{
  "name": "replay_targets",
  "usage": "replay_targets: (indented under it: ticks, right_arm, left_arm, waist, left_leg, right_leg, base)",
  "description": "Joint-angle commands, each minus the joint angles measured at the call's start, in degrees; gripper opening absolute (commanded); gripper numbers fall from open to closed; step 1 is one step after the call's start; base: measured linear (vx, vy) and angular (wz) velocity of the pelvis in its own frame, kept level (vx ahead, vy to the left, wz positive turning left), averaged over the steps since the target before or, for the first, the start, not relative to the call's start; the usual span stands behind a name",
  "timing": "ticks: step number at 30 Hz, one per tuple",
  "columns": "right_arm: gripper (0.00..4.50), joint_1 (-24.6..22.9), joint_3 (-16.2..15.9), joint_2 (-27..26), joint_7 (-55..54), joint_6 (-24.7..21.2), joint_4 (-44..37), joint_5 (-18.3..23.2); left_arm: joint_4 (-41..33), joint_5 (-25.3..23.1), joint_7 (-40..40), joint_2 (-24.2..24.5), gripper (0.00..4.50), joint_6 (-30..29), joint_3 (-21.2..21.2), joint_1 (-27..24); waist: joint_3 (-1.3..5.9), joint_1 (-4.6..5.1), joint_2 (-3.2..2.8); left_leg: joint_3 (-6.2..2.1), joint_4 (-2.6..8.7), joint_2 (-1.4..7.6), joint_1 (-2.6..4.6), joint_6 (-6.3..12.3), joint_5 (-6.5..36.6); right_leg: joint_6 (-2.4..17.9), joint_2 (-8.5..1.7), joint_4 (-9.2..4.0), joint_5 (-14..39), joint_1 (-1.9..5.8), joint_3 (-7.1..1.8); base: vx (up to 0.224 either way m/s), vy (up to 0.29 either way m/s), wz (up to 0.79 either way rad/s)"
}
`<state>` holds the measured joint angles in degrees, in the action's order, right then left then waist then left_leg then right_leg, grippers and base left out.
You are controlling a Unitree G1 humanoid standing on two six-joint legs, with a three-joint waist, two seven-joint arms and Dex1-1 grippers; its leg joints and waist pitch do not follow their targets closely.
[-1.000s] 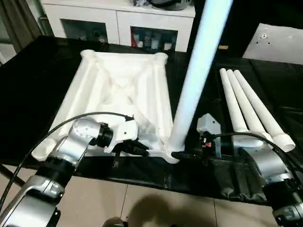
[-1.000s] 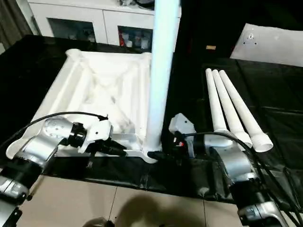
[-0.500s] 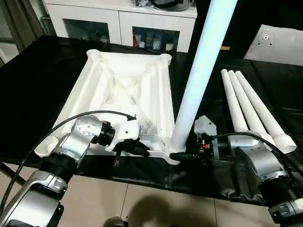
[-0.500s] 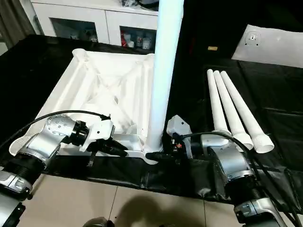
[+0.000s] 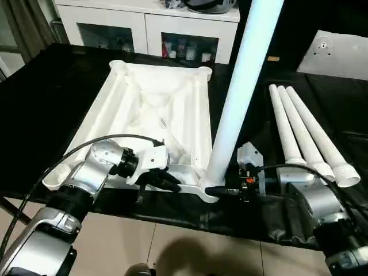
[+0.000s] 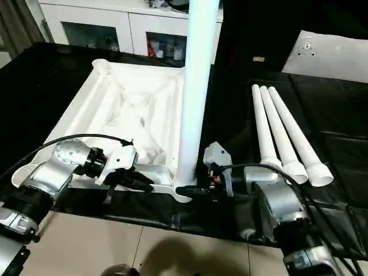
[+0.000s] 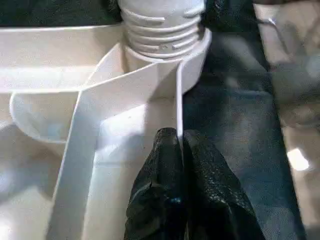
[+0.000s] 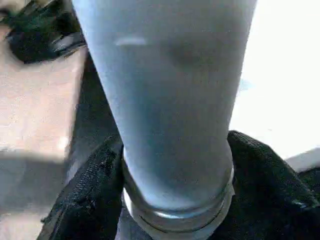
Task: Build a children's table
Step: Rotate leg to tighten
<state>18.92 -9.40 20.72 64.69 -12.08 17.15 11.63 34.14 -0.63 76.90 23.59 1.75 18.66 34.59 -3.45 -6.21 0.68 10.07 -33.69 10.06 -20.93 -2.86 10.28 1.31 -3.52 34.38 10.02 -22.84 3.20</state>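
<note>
One leg (image 5: 238, 86) stands upright in the socket at the near right corner of the tabletop (image 5: 150, 115), which lies underside up on the black desk (image 5: 40, 98), closer to the desk's left edge than its right. My right claw (image 6: 185, 190) is clamped around that leg just above its threaded base, a black finger (image 8: 87, 200) on each side of the tube in my right wrist view. My left claw (image 5: 172, 185) is pinched together on a thin upright rib of the tabletop's near rim, right beside the occupied socket; in my left wrist view the rib runs between my two fingertips (image 7: 167, 150), and the leg's threaded end sits in the socket just beyond them, though I cannot say how deep it goes.

Three spare legs (image 5: 302, 129) lie side by side, touching, toward the desk's right edge, their wide ends pointing to the near edge. A flat white sheet (image 5: 336, 54) rests at the far right corner. White cabinets (image 5: 144, 29) with glass doors stand behind the desk's far edge.
</note>
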Motion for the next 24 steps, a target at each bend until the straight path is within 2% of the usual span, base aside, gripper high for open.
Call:
replay_targets:
  ticks: [1,3,5,7,9,10,12,13,14,15,16,17,18,19,22,24]
  right_arm:
    - [2.72,-0.76,-1.14,-4.07,-5.29,-2.64,-2.24,2.03]
    - [2.72,-1.46,-0.93,-6.32,-9.74,-2.93,-2.08,0.92]
    - [2.72,-1.91,0.19,-11.04,-18.15,-4.42,-1.03,-0.41]
    - [2.72,-1.77,1.45,-15.76,-25.04,-4.87,0.06,-1.17]
    - [2.72,-1.54,1.95,-18.38,-28.84,-5.56,0.35,-1.94]
    - [2.72,-0.60,1.94,-20.57,-32.54,-5.65,1.66,-3.17]
    - [2.72,1.30,2.27,-24.40,-41.25,-6.85,3.88,-6.18]
    - [2.72,2.21,2.40,-25.42,-44.08,-7.21,4.88,-7.20]
    - [2.72,3.43,1.80,-26.25,-44.39,-5.76,5.83,-7.35]
    - [2.72,3.64,1.52,-26.41,-43.79,-5.03,5.72,-7.12]
    - [3.28,3.64,3.24,-26.91,-44.33,-4.55,4.78,-6.16]
    - [3.28,3.62,3.38,-26.88,-44.31,-4.53,4.69,-6.07]
    - [3.42,3.40,4.62,-26.80,-44.35,-4.45,3.96,-5.53]
    - [3.47,3.40,4.62,-26.80,-44.35,-4.45,3.96,-5.53]
    - [3.82,1.75,5.23,-24.11,-42.74,-3.53,1.94,-5.99]
    - [3.95,0.28,5.92,-21.20,-40.52,-2.38,0.35,-6.16]
  left_arm:
    - [-1.59,0.42,-6.99,-3.93,0.00,-4.80,-0.04,-0.94]
    - [-3.15,0.55,-10.59,-5.88,0.00,-7.51,-0.75,-1.57]
    - [-4.99,0.88,-18.01,-10.47,0.00,-12.44,-2.20,-2.26]
    - [-5.63,0.77,-25.68,-15.43,0.00,-15.54,-3.71,-2.27]
    - [-6.37,0.43,-29.22,-18.24,0.00,-17.39,-4.25,-2.34]
    - [-6.20,-0.22,-32.26,-20.68,0.00,-17.88,-4.25,-2.05]
    - [-6.22,-1.32,-37.29,-24.77,0.00,-19.28,-4.29,-1.60]
    - [-6.12,-1.64,-38.71,-25.82,0.00,-19.56,-4.32,-1.38]
    - [-6.42,-2.56,-39.32,-26.36,0.00,-19.98,-3.48,-1.18]
    - [-6.65,-2.97,-39.17,-26.29,0.00,-20.14,-3.04,-1.15]
    - [-7.43,-4.02,-38.51,-25.07,0.00,-20.77,-2.50,-1.42]
    - [-7.44,-4.13,-38.44,-24.89,0.00,-20.76,-2.46,-1.43]
    - [-7.80,-5.12,-38.19,-23.49,0.00,-21.04,-2.11,-1.61]
    - [-7.80,-5.12,-38.19,-23.49,0.00,-21.04,-2.11,-1.61]
    - [-8.23,-6.25,-36.01,-19.79,0.00,-20.65,-1.75,-2.31]
    - [-8.85,-6.80,-33.58,-16.69,0.00,-20.06,-2.17,-3.36]
  waist:
    - [2.64,0.69,-0.11]
    - [2.48,1.14,-0.13]
    - [2.27,1.87,-0.16]
    - [2.21,2.74,-0.05]
    - [2.23,3.16,0.30]
    - [2.20,3.22,0.20]
    - [2.21,3.73,0.08]
    - [2.49,3.85,0.13]
    - [2.57,3.81,-0.07]
    - [2.69,3.79,-0.17]
    - [2.76,3.70,-0.19]
    - [2.92,3.69,-0.24]
    - [3.03,3.62,-0.31]
    - [3.12,3.63,-0.34]
    - [3.29,3.48,-0.31]
    - [3.25,3.43,-0.37]
  left_leg:
    - [-1.17,4.74,3.47,0.96,0.27,17.15]
    - [-1.44,4.86,3.29,1.12,-0.34,19.08]
    - [-1.46,4.87,3.29,1.19,-0.96,20.66]
    - [-1.82,4.88,3.13,1.13,-1.38,21.48]
    - [-1.76,4.66,2.70,1.23,-0.31,21.10]
    - [-1.72,4.69,2.63,1.10,0.41,20.51]
    - [-1.72,4.80,2.58,0.82,0.22,19.76]
    - [-1.79,4.77,2.47,0.81,0.11,19.23]
    - [-1.72,4.71,2.54,1.01,0.29,19.13]
    - [-1.58,4.68,2.57,0.81,1.28,18.54]
    - [-1.52,4.73,2.63,0.71,1.59,18.02]
    - [-1.49,4.74,2.70,0.57,1.79,17.30]
    - [-1.51,4.87,2.78,0.22,2.08,15.85]
    - [-1.39,4.82,2.83,0.15,2.37,14.86]
    - [-1.18,4.74,2.74,0.01,3.03,12.80]
    - [-1.11,4.71,2.79,-0.01,3.25,12.36]
  right_leg:
    - [10.64,-5.24,-4.84,21.57,2.18,-2.83]
    - [9.17,-5.27,-5.39,26.13,1.94,-2.72]
    - [8.18,-5.23,-5.73,29.01,1.56,-2.78]
    - [6.61,-5.43,-6.28,33.46,1.45,-2.48]
    - [5.31,-5.28,-6.86,34.81,1.31,-2.36]
    - [4.93,-5.20,-6.93,34.80,1.21,-2.47]
    - [4.74,-5.05,-6.86,34.62,1.11,-2.43]
    - [4.45,-5.06,-6.81,34.20,1.28,-2.36]
    - [4.55,-5.08,-6.81,33.54,1.09,-2.47]
    - [4.74,-4.97,-6.72,30.71,1.23,-2.61]
    - [4.72,-4.95,-6.67,29.47,1.28,-2.69]
    - [4.96,-4.95,-6.44,27.76,1.41,-2.75]
    - [5.63,-4.83,-6.01,24.31,1.71,-2.73]
    - [6.52,-4.80,-5.67,21.04,1.76,-2.80]
    - [8.10,-4.82,-5.26,16.51,2.18,-2.78]
    - [8.44,-4.86,-5.24,16.01,2.30,-2.78]
  base:
    - [0.000,0.000,0.00]
    - [0.000,0.000,0.00]
    - [0.000,0.000,0.00]
    - [0.000,0.000,0.00]
    - [0.000,0.000,0.00]
    - [0.000,0.000,0.00]
    - [0.000,0.000,0.00]
    - [0.000,0.000,0.00]
    - [0.000,0.000,0.00]
    - [0.000,0.000,0.00]
    - [0.000,0.000,0.00]
    - [0.000,0.000,0.00]
    - [0.000,0.000,0.00]
    - [0.000,0.000,0.00]
    - [0.000,0.000,0.00]
    - [0.000,0.000,0.00]
